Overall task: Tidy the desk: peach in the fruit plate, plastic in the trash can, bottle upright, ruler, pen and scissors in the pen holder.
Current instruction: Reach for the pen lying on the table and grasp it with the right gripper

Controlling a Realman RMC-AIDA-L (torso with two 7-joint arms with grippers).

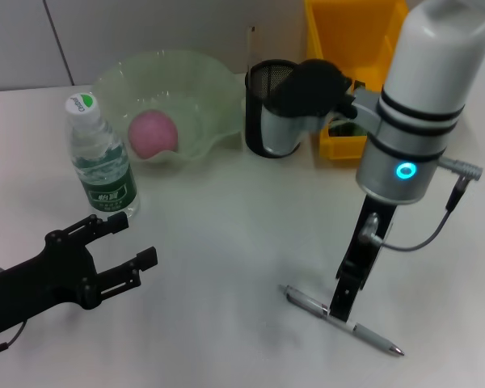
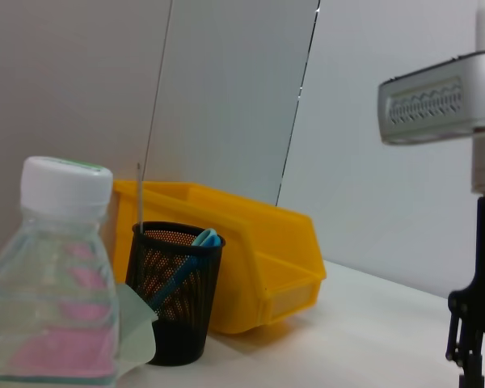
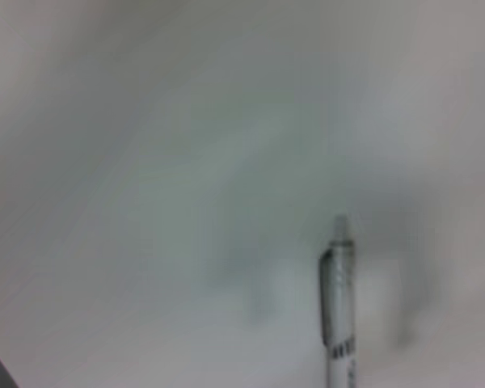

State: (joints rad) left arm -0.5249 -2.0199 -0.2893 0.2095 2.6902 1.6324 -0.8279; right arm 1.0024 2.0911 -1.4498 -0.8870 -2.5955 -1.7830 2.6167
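The pen point(image 1: 343, 319) lies on the white desk point(image 1: 226, 242) at the front right and shows close up in the right wrist view point(image 3: 339, 315). My right gripper point(image 1: 343, 305) points straight down onto the pen's middle. The bottle point(image 1: 101, 158) stands upright at the left. The peach point(image 1: 153, 133) rests in the fruit plate point(image 1: 186, 69). Behind the right arm, the pen holder point(image 1: 263, 121) holds the ruler point(image 1: 250, 48) and the blue scissors point(image 2: 196, 250). The trash can point(image 1: 347, 32) stands beside it. My left gripper point(image 1: 129, 241) hovers open at the front left. Plastic is in view.
My right arm's silver forearm point(image 1: 412, 121) hangs over the back right of the desk and covers part of the pen holder and trash can. A grey wall runs behind the desk.
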